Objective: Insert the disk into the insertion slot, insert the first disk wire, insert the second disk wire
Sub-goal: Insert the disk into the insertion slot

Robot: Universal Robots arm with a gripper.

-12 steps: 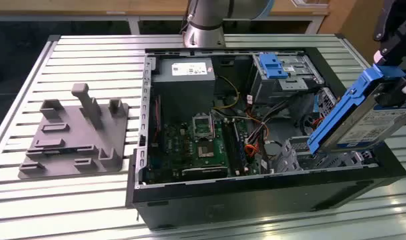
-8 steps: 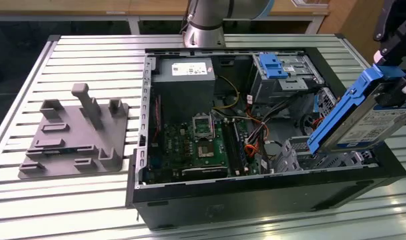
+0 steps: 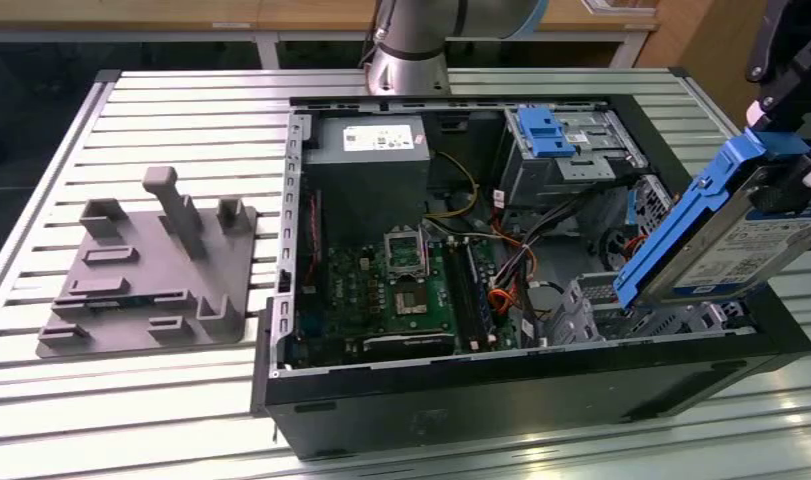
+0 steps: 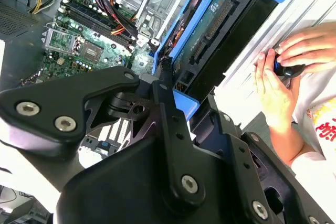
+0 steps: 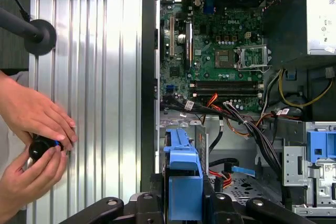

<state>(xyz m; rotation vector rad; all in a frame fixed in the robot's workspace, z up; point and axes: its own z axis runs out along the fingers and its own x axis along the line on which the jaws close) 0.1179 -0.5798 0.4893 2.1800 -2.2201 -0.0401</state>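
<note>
My gripper is shut on the upper end of the disk, a silver-grey drive with a white label in a bright blue carrier. The disk hangs tilted over the open computer case, at the exterior view's right. Its lower end reaches down to the insertion slot, a small perforated metal cage, and overlaps the cage's right side. In the first wrist view the blue carrier stands between my fingers, beside the perforated cage. The second wrist view gives the disk's circuit-board underside. Orange and black wires lie loose in the case.
The larger metal bay with a blue latch sits behind the cage. A motherboard and power supply take up the case's left half. A grey fixture plate lies on the ribbed table. A person's hands hold a small black object beside the case.
</note>
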